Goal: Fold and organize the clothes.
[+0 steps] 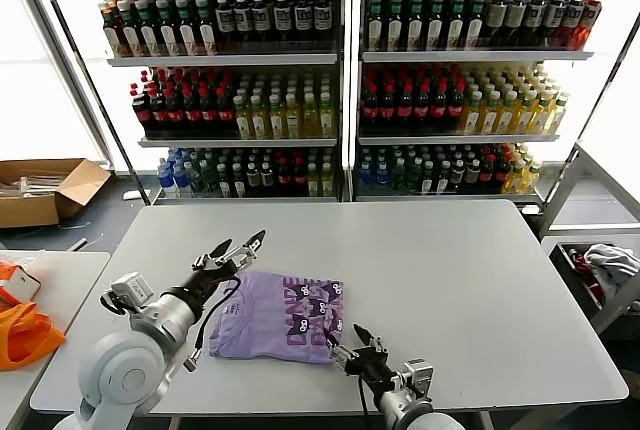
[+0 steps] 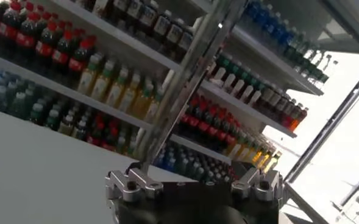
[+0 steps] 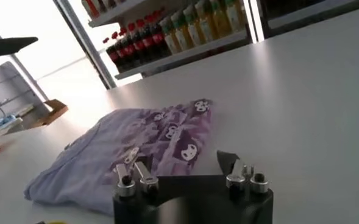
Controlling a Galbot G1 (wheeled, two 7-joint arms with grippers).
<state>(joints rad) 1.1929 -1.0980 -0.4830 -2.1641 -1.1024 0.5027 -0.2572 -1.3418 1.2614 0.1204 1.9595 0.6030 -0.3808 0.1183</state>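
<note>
1. I see one lavender T-shirt [image 1: 280,316] lying partly folded on the white table [image 1: 450,280], close to the near edge and left of the table's middle, printed graphic facing up.
2. My left gripper [image 1: 238,251] hangs at the shirt's far left corner, jaws spread and empty, well above the fabric. Its fingertips do not touch the cloth.
3. My right gripper [image 1: 360,347] sits at the shirt's near right corner, jaws apart and holding nothing; from its wrist camera the shirt [image 3: 136,149] spreads away directly ahead of the fingers.
4. The relation I am steering by: the shirt lies between the two claws, its longer side running left to right across the table, so each arm has its own end. The right claw is the nearer one to the near hem, and the left claw to the far edge.
5. My judgement: the next fold calls for a pinch on an edge. The thin fabric lies flat, so a claw must come down low to catch only the layer I want.
6. Behind the table stand shelves of bottled drinks [image 1: 340,80]; an orange bag [image 1: 25,335] rests on a side table at the left.
</note>
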